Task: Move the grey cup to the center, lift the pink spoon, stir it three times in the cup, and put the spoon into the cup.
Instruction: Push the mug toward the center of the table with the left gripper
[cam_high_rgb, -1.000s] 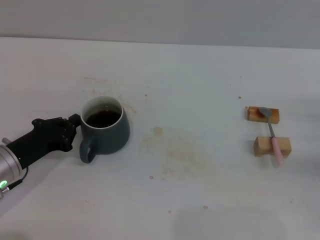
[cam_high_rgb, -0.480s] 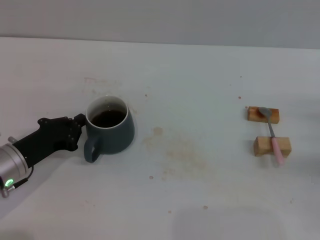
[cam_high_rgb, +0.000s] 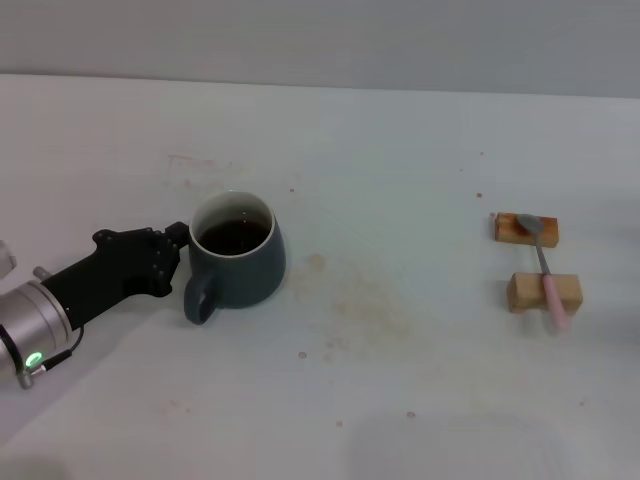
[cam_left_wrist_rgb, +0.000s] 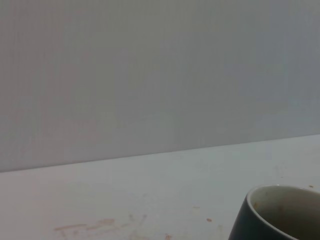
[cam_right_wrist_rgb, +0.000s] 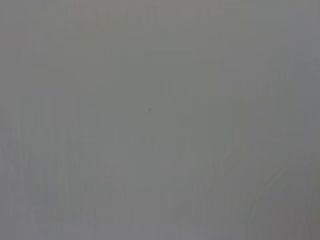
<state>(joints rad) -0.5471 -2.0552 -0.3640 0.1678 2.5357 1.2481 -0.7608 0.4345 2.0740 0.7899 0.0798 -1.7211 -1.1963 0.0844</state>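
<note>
Left claw (cam_high_rgb: 172, 252) touches the grey cup (cam_high_rgb: 238, 262) at its left side, grip unclear; open table (cam_high_rgb: 400, 380) rightward.

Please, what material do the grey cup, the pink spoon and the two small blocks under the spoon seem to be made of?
The grey cup looks like glazed ceramic: smooth dark outside, white rim and inside. The pink spoon seems to have a grey metal bowl and neck; its pale pink handle may be plastic, though that stays uncertain. The two blocks look like plain wood, tan and matte.

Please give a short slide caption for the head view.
Left claw against grey cup; pink spoon rests across two wooden blocks.
</note>
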